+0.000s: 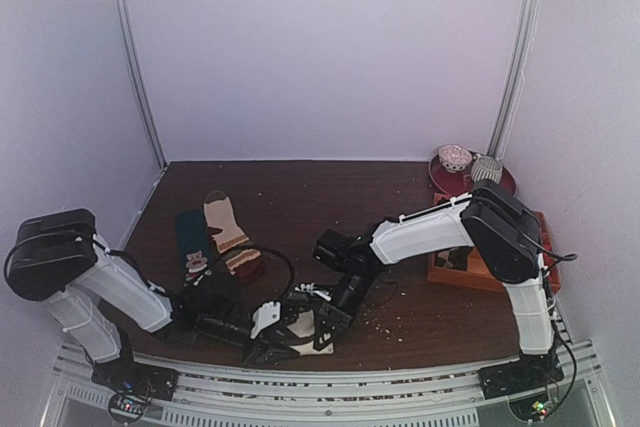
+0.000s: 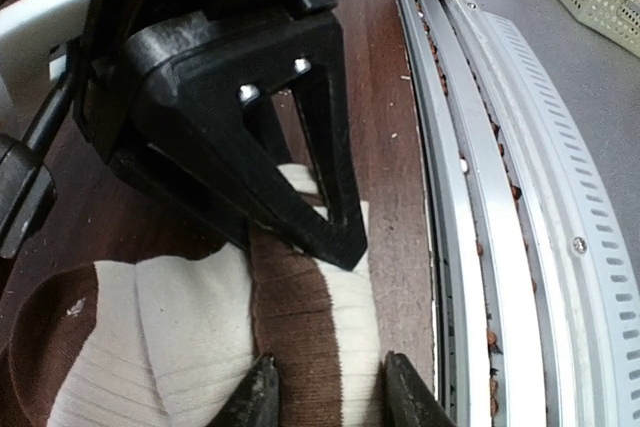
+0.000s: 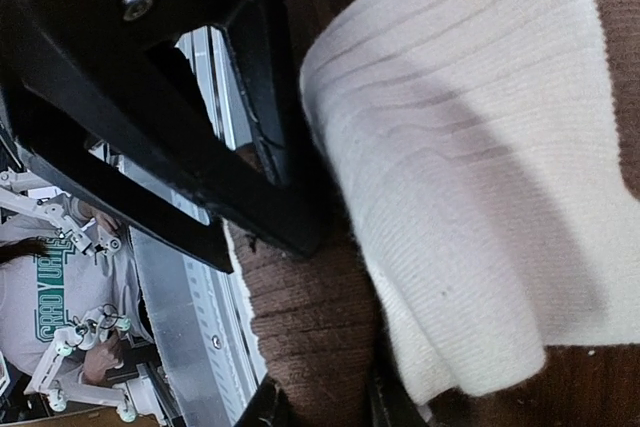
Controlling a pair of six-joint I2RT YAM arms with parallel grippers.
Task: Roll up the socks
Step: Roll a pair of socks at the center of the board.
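The left gripper [image 2: 330, 397] sits closest to its own lens. Its two black fingertips stand narrowly apart on either side of a brown band of the socks [image 2: 190, 337], a pair of short cream-white ribbed fabric socks with brown ends. Whether the tips pinch the cloth or only flank it cannot be told.

The socks lie bunched on the dark brown wooden table [image 1: 300, 197] at its near edge, just beside the grooved aluminium rail [image 2: 500, 197]. The right gripper [image 3: 325, 407] is nearly closed, with brown sock fabric caught between its fingertips. A fold of cream rib lies beside it.

From above, both grippers meet over the socks between the two arm bases.

The only writing is green block capitals on a grey T-shirt [image 3: 50, 297] beyond the rail, tilted and cut off. It begins with "GR", and the rest is not legible.

Farther back on the left lie a tan sock with brown stripes [image 1: 225, 227] and a dark teal sock [image 1: 192, 247], side by side. At the far right are a round red plate [image 1: 440, 179] and an orange tray [image 1: 450, 272].
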